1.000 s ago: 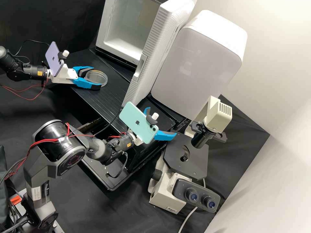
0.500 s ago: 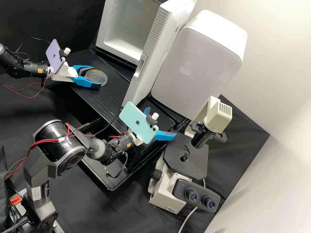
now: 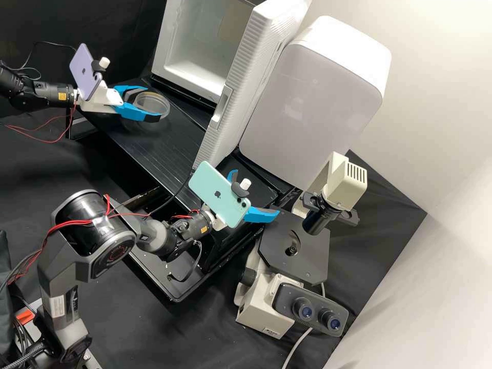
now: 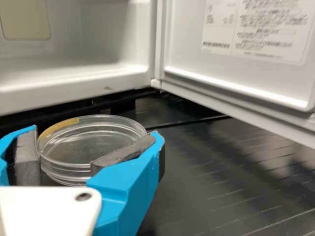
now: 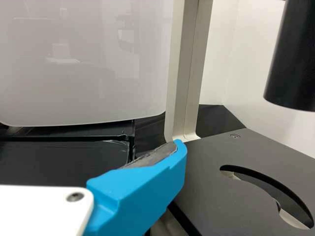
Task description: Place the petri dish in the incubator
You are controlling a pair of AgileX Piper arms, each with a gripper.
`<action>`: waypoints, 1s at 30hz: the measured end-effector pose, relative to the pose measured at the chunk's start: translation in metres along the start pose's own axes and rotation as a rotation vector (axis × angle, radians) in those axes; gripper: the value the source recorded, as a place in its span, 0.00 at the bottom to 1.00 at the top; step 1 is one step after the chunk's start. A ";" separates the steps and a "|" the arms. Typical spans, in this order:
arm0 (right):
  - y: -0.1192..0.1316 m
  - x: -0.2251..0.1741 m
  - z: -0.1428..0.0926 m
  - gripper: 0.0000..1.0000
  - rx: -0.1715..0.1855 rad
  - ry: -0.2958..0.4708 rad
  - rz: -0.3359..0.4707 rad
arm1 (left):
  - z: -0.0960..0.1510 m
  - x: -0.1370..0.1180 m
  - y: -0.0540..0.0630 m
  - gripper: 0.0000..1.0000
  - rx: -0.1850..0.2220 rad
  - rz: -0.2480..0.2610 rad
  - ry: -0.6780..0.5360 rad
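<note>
Left tool (image 3: 149, 105), clamped on the petri dish (image 4: 86, 147), has lifted it above the counter's (image 3: 169, 148) far-left corner — nearer the open incubator (image 3: 195, 66); insertion likely remains.

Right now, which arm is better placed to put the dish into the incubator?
Left. The left gripper holds the dish just outside the open incubator; the right gripper sits over by the microscope.

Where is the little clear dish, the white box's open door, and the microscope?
Dish (image 4: 83, 147), left wrist view, middle of its clear lid.
Door (image 3: 241, 87), high view, its ribbed outer side.
Microscope (image 3: 307, 256), high view, its flat black stage.
</note>
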 end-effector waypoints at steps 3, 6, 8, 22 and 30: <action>0.000 0.000 0.000 1.00 0.000 0.000 0.000 | 0.002 -0.001 0.009 0.00 0.022 0.025 -0.014; 0.000 0.000 0.000 1.00 0.000 0.000 0.000 | 0.004 -0.002 0.017 0.00 0.035 0.050 -0.027; 0.000 0.000 0.000 1.00 0.000 0.000 0.000 | 0.006 -0.002 0.020 0.00 0.041 0.058 -0.032; 0.000 0.000 0.000 1.00 0.000 0.000 0.000 | 0.019 0.025 0.046 0.00 0.084 0.116 -0.029; 0.000 0.000 0.000 1.00 0.000 0.000 0.000 | 0.016 0.060 0.057 0.00 0.059 0.117 0.036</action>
